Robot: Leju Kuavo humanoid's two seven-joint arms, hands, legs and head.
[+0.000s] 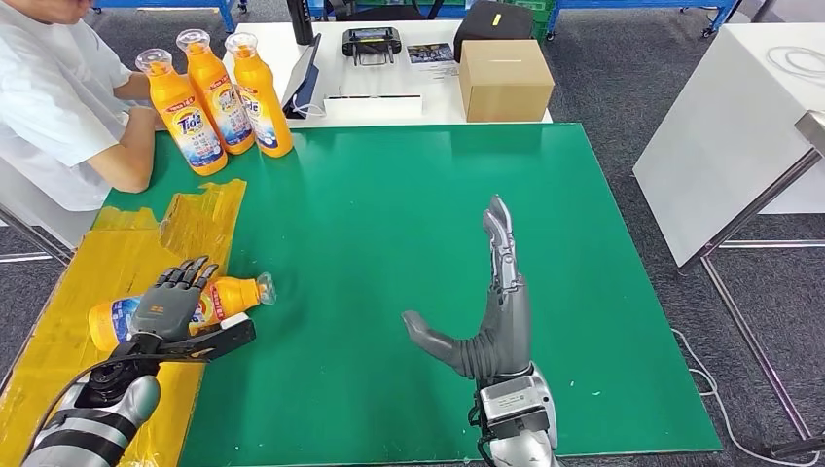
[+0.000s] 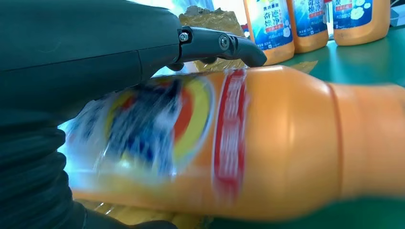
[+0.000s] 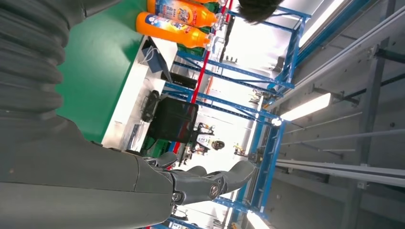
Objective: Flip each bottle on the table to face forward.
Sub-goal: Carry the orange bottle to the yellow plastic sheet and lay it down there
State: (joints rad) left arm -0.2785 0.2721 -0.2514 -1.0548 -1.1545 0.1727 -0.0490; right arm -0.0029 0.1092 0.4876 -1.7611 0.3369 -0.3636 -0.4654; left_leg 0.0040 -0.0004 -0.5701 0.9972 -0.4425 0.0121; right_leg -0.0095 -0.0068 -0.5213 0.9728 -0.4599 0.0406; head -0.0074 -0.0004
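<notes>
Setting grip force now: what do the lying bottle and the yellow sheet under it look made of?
Bottle: looks like smooth, glossy orange plastic with a printed film label; the left wrist view shows an even sheen on its body. Yellow sheet: probably thin plastic film or tape, since it is wrinkled and shiny, lying on the matte green table.

Orange bottle [image 1: 209,304] lying sideways on yellow tape; three upright bottles [image 1: 216,99] at far-left table edge

Green table [image 1: 409,243] (yellow sheet [image 1: 117,263] left) bears four bottles [image 1: 209,97].
</notes>
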